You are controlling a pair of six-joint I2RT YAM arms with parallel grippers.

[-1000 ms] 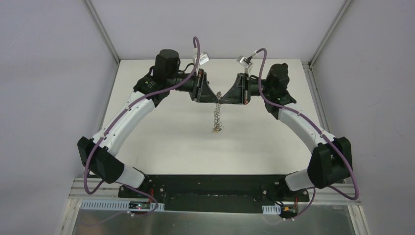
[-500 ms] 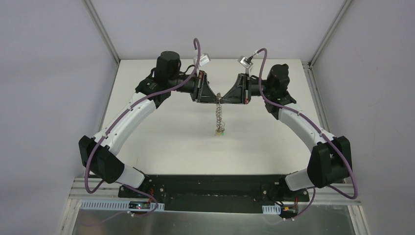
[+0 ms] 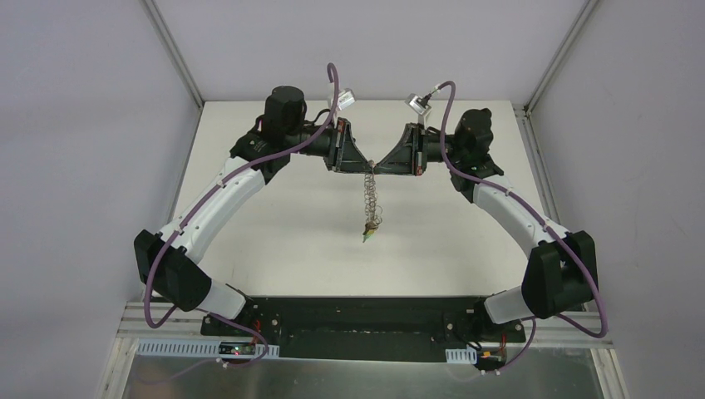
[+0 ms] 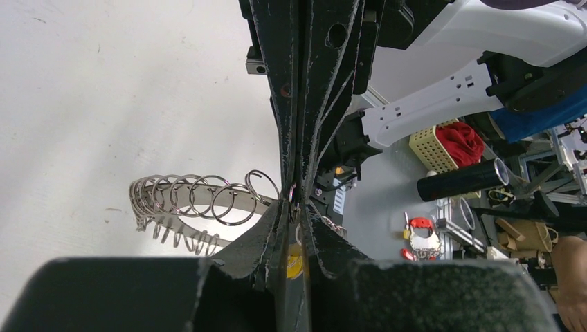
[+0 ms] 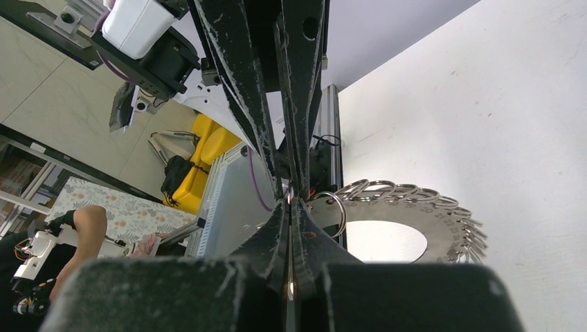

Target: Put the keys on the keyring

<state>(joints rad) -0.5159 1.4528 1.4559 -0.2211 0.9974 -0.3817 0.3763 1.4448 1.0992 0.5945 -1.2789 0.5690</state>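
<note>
The keyring [image 3: 370, 195] hangs as a floppy strand from the point where my two grippers meet, above the white table [image 3: 274, 216]. A green key [image 3: 367, 235] dangles at its lower end. My left gripper [image 3: 367, 166] is slightly open, with a yellow-orange key head [image 4: 296, 263] showing between its fingers [image 4: 266, 235]. My right gripper [image 3: 378, 166] is shut tip to tip against it, pinching the keyring's top. The keyring's band and wire rings show in the left wrist view [image 4: 194, 200] and in the right wrist view [image 5: 415, 207]. The black key is out of view.
Grey walls [image 3: 91, 125] enclose the table on the left, back and right. The black base rail [image 3: 366, 320] runs along the near edge. Both arms arch inward over the far half of the table.
The keyring's lower end has swung and now hangs a little lower, with the green key turned toward the near side. Both grippers have stayed together at almost the same place.
</note>
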